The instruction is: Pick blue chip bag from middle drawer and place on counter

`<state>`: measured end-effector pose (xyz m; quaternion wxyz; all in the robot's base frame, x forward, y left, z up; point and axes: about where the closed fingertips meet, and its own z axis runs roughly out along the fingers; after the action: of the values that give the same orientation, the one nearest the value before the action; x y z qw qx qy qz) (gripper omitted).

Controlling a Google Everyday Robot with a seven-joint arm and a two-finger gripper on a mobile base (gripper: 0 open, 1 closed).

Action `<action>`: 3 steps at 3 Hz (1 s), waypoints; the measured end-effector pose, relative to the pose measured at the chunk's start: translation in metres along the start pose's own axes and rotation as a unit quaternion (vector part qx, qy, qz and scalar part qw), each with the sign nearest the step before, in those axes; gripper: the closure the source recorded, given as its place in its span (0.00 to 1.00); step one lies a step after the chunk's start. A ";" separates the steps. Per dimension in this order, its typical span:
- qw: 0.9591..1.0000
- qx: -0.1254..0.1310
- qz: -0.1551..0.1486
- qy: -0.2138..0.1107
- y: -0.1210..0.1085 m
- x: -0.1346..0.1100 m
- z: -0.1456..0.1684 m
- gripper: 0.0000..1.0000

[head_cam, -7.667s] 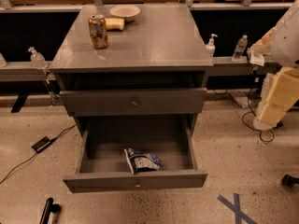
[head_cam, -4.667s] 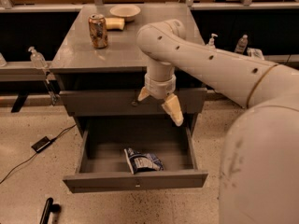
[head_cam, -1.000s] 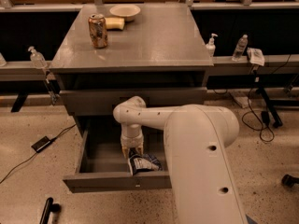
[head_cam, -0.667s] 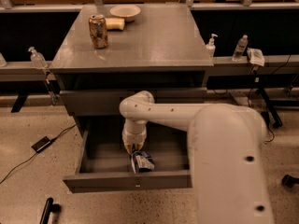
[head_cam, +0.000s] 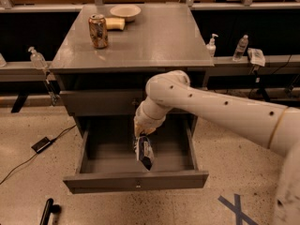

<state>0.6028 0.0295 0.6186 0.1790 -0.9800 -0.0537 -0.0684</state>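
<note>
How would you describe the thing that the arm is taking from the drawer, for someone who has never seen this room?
Look at the grey counter, then down to the open middle drawer below it. Above its floor the robot's pincer grips a small blue chip bag that hangs upright. It is dark blue with a pale printed panel, unlike the orange-brown soda can on the counter.

The dark blue chip bag (head_cam: 145, 153) hangs upright, its top pinched by the gripper (head_cam: 140, 134), over the open grey middle drawer (head_cam: 136, 180). The glossy grey counter (head_cam: 154, 36) lies higher up.
</note>
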 end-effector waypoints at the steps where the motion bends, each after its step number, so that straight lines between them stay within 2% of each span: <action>1: 0.999 0.026 0.025 0.025 -0.004 0.008 -0.068 1.00; 2: 0.997 0.037 0.058 0.039 0.004 0.022 -0.132 1.00; 3: 0.990 0.117 0.060 0.044 0.005 0.033 -0.215 1.00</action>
<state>0.6109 -0.0491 0.8209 0.2985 -0.9497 0.0059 -0.0940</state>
